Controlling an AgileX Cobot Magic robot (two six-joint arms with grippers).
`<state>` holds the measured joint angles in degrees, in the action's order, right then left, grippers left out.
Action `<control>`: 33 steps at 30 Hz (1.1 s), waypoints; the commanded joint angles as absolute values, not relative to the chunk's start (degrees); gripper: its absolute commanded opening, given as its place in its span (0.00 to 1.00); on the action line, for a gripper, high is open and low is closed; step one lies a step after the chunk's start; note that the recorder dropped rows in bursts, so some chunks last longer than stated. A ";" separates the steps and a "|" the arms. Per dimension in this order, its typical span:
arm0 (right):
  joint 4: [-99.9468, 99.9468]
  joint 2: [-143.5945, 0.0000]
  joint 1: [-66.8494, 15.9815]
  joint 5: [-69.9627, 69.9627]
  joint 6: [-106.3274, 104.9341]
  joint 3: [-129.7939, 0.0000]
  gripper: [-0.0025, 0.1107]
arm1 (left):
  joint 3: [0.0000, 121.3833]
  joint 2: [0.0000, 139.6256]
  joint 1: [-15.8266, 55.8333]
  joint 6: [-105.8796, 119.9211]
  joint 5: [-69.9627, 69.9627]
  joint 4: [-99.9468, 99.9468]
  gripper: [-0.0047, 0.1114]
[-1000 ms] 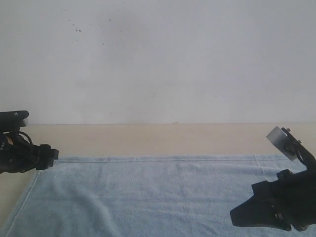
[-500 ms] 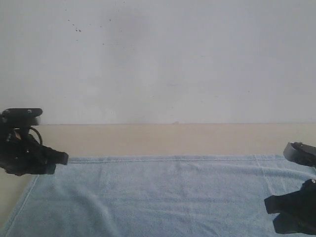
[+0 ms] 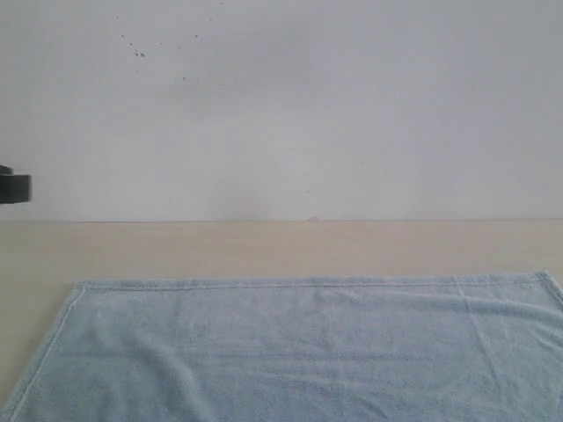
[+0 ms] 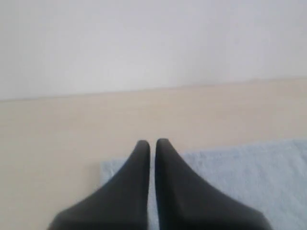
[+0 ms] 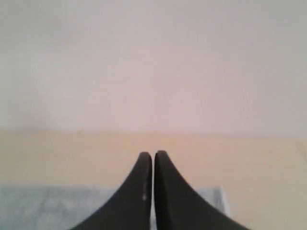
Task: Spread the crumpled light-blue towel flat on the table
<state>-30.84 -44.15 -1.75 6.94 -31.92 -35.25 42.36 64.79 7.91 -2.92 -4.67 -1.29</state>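
The light-blue towel (image 3: 299, 347) lies spread flat on the beige table (image 3: 264, 246), its far hem straight and both far corners showing. The left wrist view has my left gripper (image 4: 152, 143) shut with nothing between its black fingers, above the towel's corner (image 4: 230, 177). Over the towel's other far corner (image 5: 48, 206) in the right wrist view, my right gripper (image 5: 153, 155) is shut and empty too. Only a dark piece of the left arm (image 3: 13, 187) shows at the exterior view's left edge. The right arm is out of that view.
A white speckled wall (image 3: 281, 105) rises behind the table's far edge. Bare tabletop lies between the towel's far hem and the wall, and beside the towel's left edge.
Both arms have pulled away from the towel's far corners and out toward the frame edges. The left gripper went from open to shut. The towel's far corners now lie uncovered and flat.
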 commanded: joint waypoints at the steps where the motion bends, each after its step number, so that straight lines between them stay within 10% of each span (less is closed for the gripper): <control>1: -30.90 -34.92 -1.87 6.48 -32.00 -32.64 0.03 | 33.74 50.74 5.28 -3.37 0.00 -1.36 0.07; 11: -30.82 -10.86 -3.28 8.05 -30.31 -32.64 0.03 | 23.05 17.27 5.23 2.50 -3.43 -1.49 0.07; 33: -30.75 -19.06 -3.28 29.22 -22.63 -21.20 0.03 | 9.33 20.82 5.23 -1.46 -13.29 -1.26 0.07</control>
